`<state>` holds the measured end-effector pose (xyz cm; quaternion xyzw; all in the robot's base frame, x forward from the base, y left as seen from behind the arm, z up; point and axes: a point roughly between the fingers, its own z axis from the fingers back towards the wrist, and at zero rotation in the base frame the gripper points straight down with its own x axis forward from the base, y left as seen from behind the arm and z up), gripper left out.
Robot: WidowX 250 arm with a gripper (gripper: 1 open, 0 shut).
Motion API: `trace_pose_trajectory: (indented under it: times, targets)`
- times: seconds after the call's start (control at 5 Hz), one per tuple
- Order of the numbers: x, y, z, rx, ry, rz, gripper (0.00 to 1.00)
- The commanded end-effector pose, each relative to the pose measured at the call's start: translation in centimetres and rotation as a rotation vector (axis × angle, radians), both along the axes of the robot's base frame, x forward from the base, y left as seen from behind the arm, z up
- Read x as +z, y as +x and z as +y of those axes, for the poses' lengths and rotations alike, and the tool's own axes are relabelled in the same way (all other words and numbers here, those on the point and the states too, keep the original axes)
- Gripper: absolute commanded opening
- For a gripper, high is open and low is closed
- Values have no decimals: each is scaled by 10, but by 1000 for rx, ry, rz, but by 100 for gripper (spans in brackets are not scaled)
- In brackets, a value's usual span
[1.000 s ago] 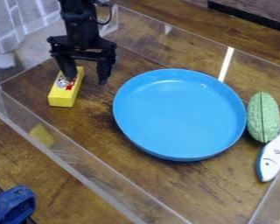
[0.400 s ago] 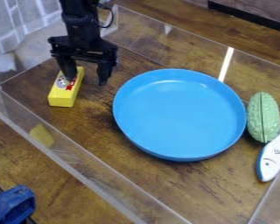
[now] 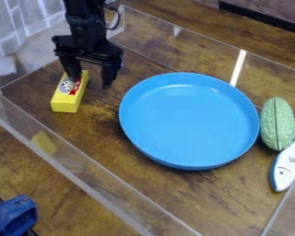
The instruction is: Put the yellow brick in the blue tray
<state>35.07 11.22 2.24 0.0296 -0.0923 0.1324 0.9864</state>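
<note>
The yellow brick (image 3: 69,94) lies on the wooden table at the left, its red-and-white round label facing up. My gripper (image 3: 88,78) hangs just behind and to the right of it, black fingers spread open with nothing between them. One fingertip is close to the brick's far end; contact cannot be told. The blue tray (image 3: 190,120), a large round shallow dish, sits empty in the middle of the table, to the right of the brick.
A green oval object (image 3: 278,123) lies right of the tray, with a white flat item (image 3: 287,164) below it. A dark blue plastic object (image 3: 11,218) shows at the bottom left corner. Clear plastic walls (image 3: 64,152) border the workspace.
The gripper has shifted very slightly; the brick and the tray stay where they were.
</note>
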Motion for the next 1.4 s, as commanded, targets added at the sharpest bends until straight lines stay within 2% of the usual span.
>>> trace_pose_trajectory:
  times: [0.0, 0.4, 0.6, 1.2]
  targets:
    - [-58, -38, 10, -43, -38, 171, 100]
    - [-55, -49, 7, -59, -26, 193, 100]
    - [-55, -48, 8, -38, -24, 204, 100]
    - [-52, -68, 16, 25, -29, 222, 100]
